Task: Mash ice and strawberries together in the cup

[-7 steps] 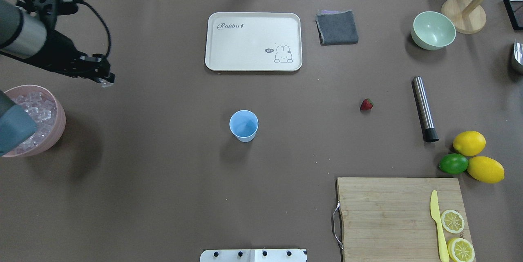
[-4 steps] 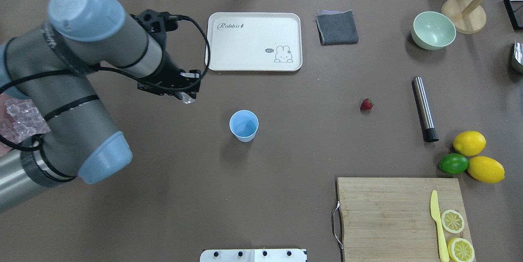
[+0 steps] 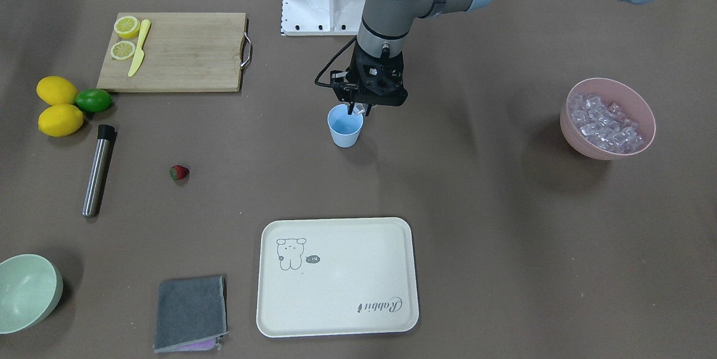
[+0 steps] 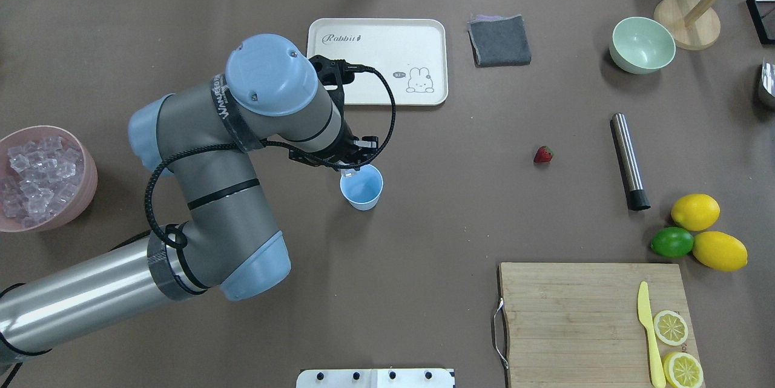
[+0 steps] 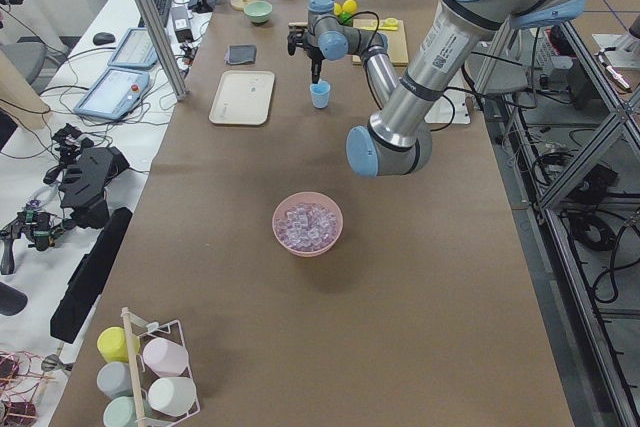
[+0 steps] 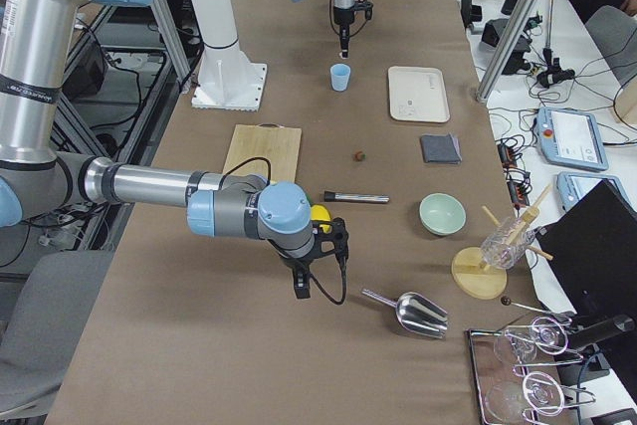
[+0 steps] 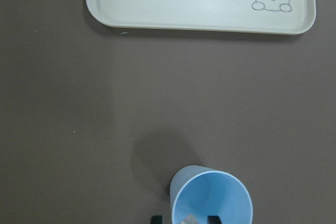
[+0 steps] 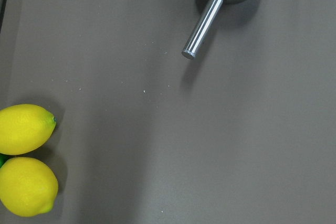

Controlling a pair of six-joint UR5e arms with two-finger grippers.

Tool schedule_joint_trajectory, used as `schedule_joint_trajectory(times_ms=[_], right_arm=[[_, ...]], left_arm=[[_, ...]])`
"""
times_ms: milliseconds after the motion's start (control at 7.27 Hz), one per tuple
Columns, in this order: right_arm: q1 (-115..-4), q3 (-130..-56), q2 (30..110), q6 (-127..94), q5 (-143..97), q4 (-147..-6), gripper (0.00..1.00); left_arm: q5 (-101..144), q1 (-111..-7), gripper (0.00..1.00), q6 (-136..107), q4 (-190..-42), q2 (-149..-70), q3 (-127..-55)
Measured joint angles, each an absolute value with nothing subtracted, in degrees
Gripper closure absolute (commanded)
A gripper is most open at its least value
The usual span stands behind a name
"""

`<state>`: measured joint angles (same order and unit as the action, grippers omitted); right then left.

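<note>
Since the earlier frame, the left gripper [image 3: 358, 108] has moved from the pink bowl [image 4: 91, 183] at the table's [image 4: 424, 230] left edge to just above the cup [image 4: 363, 195] at mid-table, fingers clamped on one ice cube [image 7: 187, 220]. The strawberry [image 4: 543, 154] lies toward the right edge. The right gripper's [image 6: 302, 292] finger state cannot be told.

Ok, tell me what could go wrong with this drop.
The left gripper holds the ice cube near the rim of the cup, not over its middle; released here, it may clip the rim and bounce onto the table. The gripper also hangs close to the rim, so a sideways move could tip the cup.
</note>
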<state>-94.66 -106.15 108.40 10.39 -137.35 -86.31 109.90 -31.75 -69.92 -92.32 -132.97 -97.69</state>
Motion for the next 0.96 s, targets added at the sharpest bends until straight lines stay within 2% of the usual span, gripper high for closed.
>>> schedule_joint_trajectory(times_ms=[138, 413, 688, 963], right_arm=[[-94.66, -106.12, 108.39, 10.43, -137.3, -86.31, 0.0], [-94.66, -106.09, 108.39, 10.46, -137.27, -86.31, 0.0], [-94.66, -106.08, 108.44, 10.46, -137.13, -86.31, 0.0], [-94.66, -106.04, 108.59, 10.48, -136.99, -86.31, 0.0]], left_arm=[[109.7, -31.24, 0.03, -70.21, -93.48, -133.11, -96.68], [109.34, -30.51, 0.03, -70.31, -94.67, -133.24, -95.96], [109.23, -32.49, 0.03, -68.33, -94.3, -131.09, -98.64], [111.87, -39.06, 0.03, -55.38, -90.02, -121.01, -107.69]])
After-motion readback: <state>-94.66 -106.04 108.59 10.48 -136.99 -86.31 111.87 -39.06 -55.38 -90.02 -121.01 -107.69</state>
